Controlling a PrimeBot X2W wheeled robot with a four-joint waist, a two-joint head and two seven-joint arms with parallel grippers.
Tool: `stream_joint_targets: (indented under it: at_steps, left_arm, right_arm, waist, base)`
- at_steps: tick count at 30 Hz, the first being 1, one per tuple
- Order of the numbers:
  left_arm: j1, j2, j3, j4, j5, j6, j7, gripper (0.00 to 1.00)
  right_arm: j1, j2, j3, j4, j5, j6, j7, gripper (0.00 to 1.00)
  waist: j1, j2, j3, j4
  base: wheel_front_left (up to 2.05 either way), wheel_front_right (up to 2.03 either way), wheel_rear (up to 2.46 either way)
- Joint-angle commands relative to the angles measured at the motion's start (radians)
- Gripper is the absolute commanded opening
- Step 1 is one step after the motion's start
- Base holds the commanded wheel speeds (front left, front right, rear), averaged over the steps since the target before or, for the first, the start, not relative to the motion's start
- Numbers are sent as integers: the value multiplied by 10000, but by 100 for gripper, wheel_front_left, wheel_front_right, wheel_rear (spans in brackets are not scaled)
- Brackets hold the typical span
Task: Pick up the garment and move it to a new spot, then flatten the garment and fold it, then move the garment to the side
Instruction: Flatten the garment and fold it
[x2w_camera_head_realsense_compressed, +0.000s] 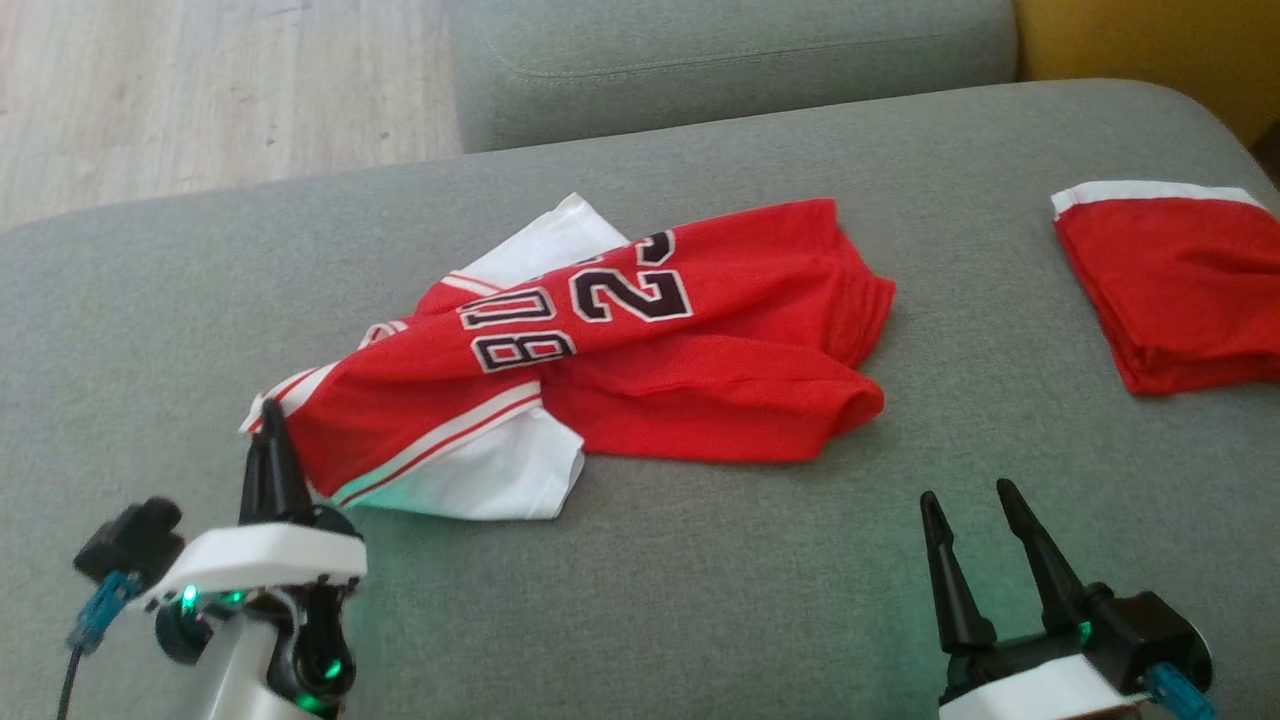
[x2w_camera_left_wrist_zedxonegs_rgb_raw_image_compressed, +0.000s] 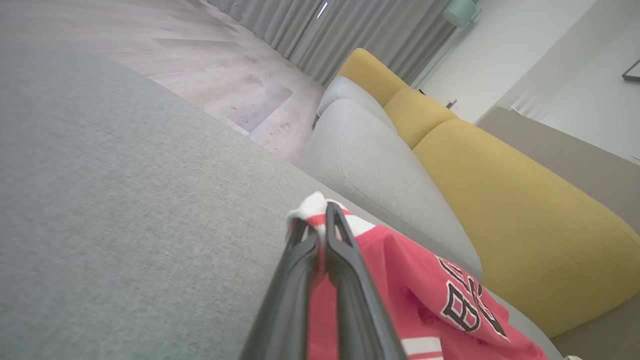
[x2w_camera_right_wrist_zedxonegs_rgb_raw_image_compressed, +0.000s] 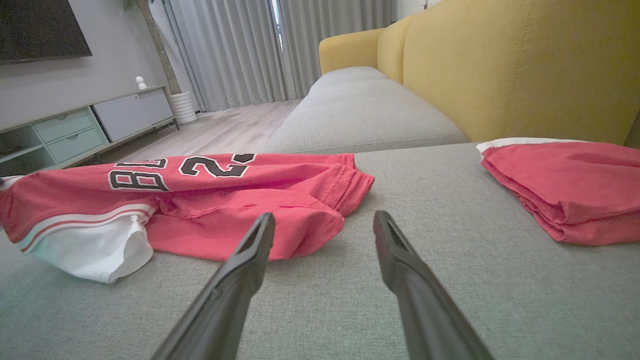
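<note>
A crumpled red and white jersey, the garment (x2w_camera_head_realsense_compressed: 640, 350), lies in a loose heap in the middle of the grey sofa seat (x2w_camera_head_realsense_compressed: 700, 600); black lettering shows on it. My left gripper (x2w_camera_head_realsense_compressed: 268, 415) is shut on the garment's near-left white and red edge (x2w_camera_left_wrist_zedxonegs_rgb_raw_image_compressed: 315, 212). The same garment (x2w_camera_right_wrist_zedxonegs_rgb_raw_image_compressed: 210, 200) lies ahead and to the left in the right wrist view. My right gripper (x2w_camera_head_realsense_compressed: 965, 495) stands open above the seat at the lower right, nothing between its fingers (x2w_camera_right_wrist_zedxonegs_rgb_raw_image_compressed: 260, 235), short of the garment's red hem.
A second red garment (x2w_camera_head_realsense_compressed: 1180, 290), folded, with a white band, lies at the seat's right side (x2w_camera_right_wrist_zedxonegs_rgb_raw_image_compressed: 570, 185). Yellow back cushions (x2w_camera_right_wrist_zedxonegs_rgb_raw_image_compressed: 500, 65) rise behind it. Another grey seat cushion (x2w_camera_head_realsense_compressed: 730, 60) lies beyond; wooden floor (x2w_camera_head_realsense_compressed: 200, 90) at the far left.
</note>
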Motion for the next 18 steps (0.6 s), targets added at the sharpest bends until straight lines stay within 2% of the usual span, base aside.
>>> stream_joint_targets:
  at_steps: [1,4,6,7,11,14,18]
  left_arm:
    - [-309,124,512,-459,139,-22,-54,0]
    - [-26,-24,859,-874,527,-159,-54,0]
    - [45,-37,993,-1144,1135,-225,-54,46]
    - [71,-37,1113,-1308,1605,-173,-54,100]
    - [335,-306,1566,-2082,3743,372,-54,100]
    - [876,-615,1403,-2848,5474,748,-55,100]
    - [1725,-939,194,-2992,6784,495,-55,100]
  right_arm:
    - [-385,-124,219,-294,-58,65,-40,100]
    - [-388,-130,212,-280,-67,65,-40,100]
    - [-392,-137,241,-268,-67,65,-40,100]
    - [-401,-140,262,-263,-65,65,-40,100]
    - [-447,-151,326,-268,-54,65,-40,100]
    - [-457,-192,346,-272,-41,65,-40,100]
    - [-473,-234,307,-287,-25,65,-40,100]
  waist:
    - [-1,0,11,34]
    - [-1,0,-5,125]
    - [-1,0,-3,168]
    - [-1,0,8,180]
    - [-1,0,78,167]
    - [-1,0,131,100]
    - [-1,0,227,45]
  base:
    - [0,0,0]
    - [0,0,0]
    - [0,0,0]
    - [0,0,0]
    - [0,0,0]
    - [0,0,0]
    - [0,0,0]
